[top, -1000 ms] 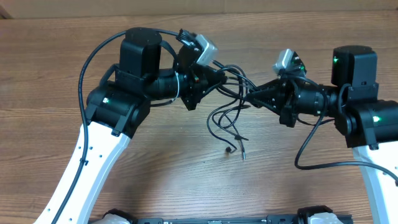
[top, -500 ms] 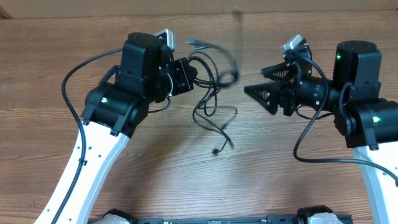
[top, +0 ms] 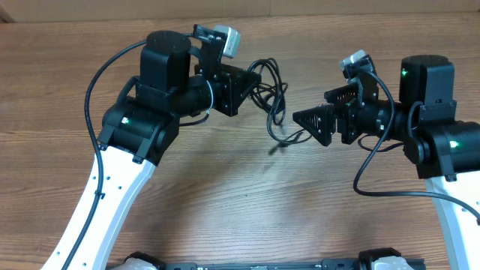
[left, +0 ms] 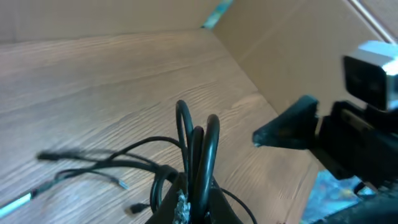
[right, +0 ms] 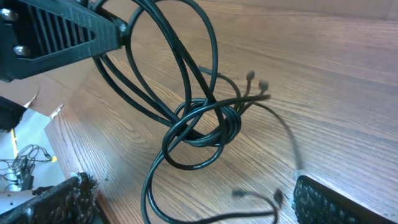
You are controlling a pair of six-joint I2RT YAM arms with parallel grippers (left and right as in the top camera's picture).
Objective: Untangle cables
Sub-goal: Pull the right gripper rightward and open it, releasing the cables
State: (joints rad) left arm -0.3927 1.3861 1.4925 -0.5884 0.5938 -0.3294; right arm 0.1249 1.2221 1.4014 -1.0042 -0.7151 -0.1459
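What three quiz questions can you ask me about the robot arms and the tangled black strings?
1. Which one holds the tangle of thin black cables? A: the black two-finger left gripper. B: the black two-finger right gripper. C: neither.
2. True or false: the right gripper's jaws stand wide open with nothing between them.
3. Fill the gap: under the cables lies a brown wooden ____.

Key: 1. A. 2. True. 3. table.
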